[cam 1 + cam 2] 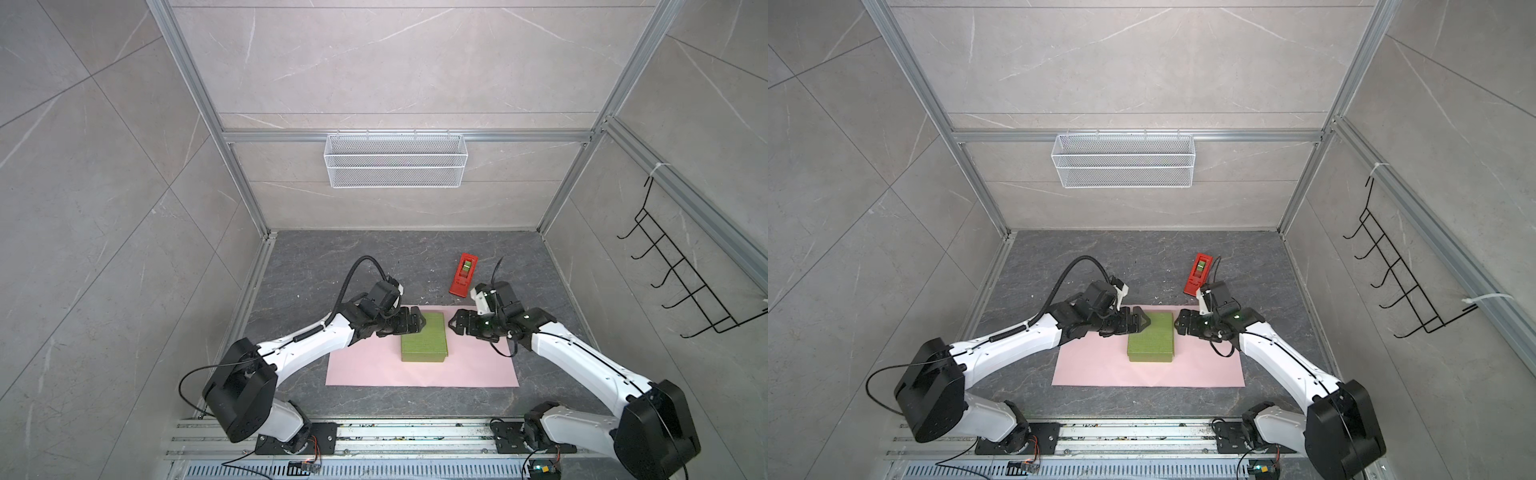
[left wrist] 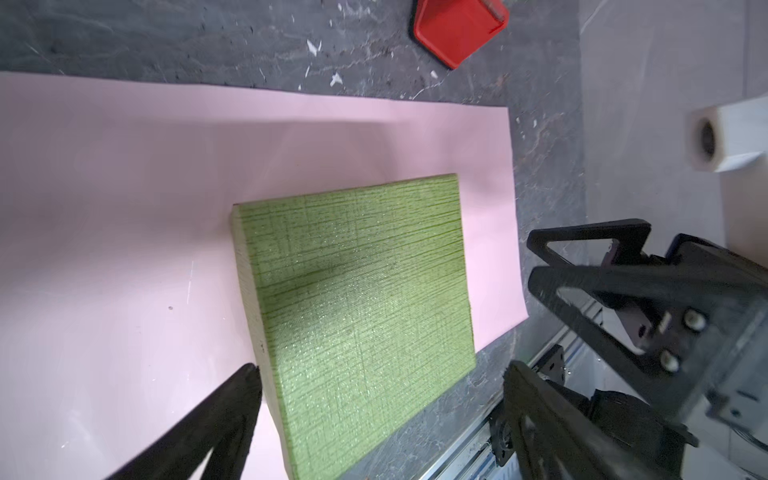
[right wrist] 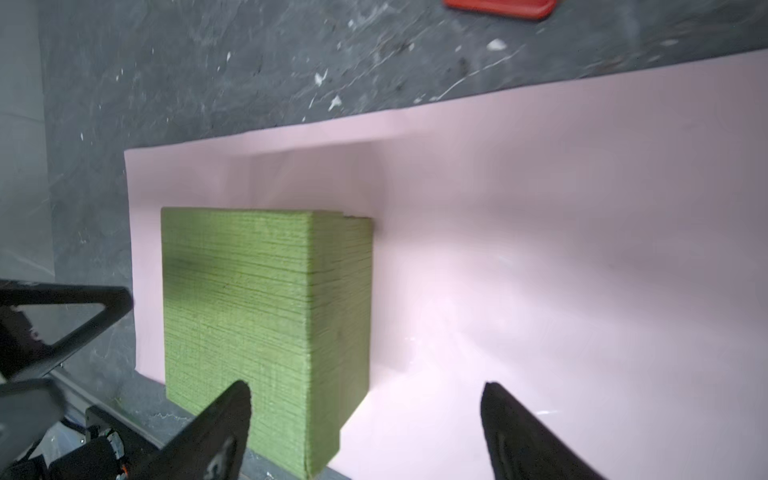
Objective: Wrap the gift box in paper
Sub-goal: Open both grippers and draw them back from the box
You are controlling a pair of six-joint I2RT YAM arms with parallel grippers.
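- gift box (image 1: 424, 338): low olive-green cuboid, flat on the pink paper (image 1: 415, 374), lower centre of both top views. It sits nearer the sheet's upper edge than its lower one.
- Wrist views only: the box (image 2: 357, 307) has a woven crosshatch texture with a slight sparkle. Right wrist view also shows a side wall of the box (image 3: 249, 307).
- Top views only: full outline of the sheet, pink side up.
- left gripper (image 1: 417, 323): jaws spread wide, nothing held. Its tip overlaps the box's upper-left corner in both top views. In the left wrist view one of its fingers (image 2: 237, 399) is just beside the box's side and the other stands clear.
- right gripper (image 1: 453, 325): wide open, empty, just right of the box's upper-right corner with a small gap.
- red tape dispenser (image 1: 463, 275): on the grey table (image 1: 374, 257), up and right of the box, off the paper.
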